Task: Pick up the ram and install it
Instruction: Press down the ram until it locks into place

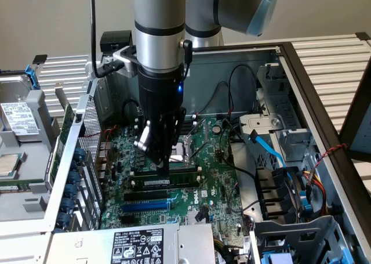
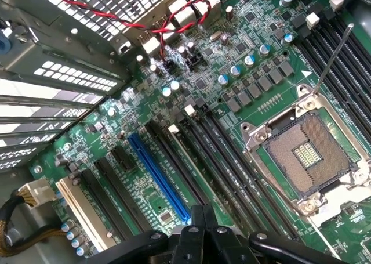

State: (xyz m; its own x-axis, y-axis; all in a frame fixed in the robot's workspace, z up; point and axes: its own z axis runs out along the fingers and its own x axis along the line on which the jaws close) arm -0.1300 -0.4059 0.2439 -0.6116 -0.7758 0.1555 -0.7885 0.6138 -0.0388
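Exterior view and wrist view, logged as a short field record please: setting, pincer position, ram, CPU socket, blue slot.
setting: open computer case with the motherboard exposed
pincer: pincer low over the memory slots, tips at the ram
ram: ram, green stick with a white label, lying along the black memory slots; whether it is fully seated cannot be told
CPU socket: CPU socket open and empty, its lever raised
blue slot: blue expansion slot empty, beside the memory slots
power supply: labelled power supply at the near edge
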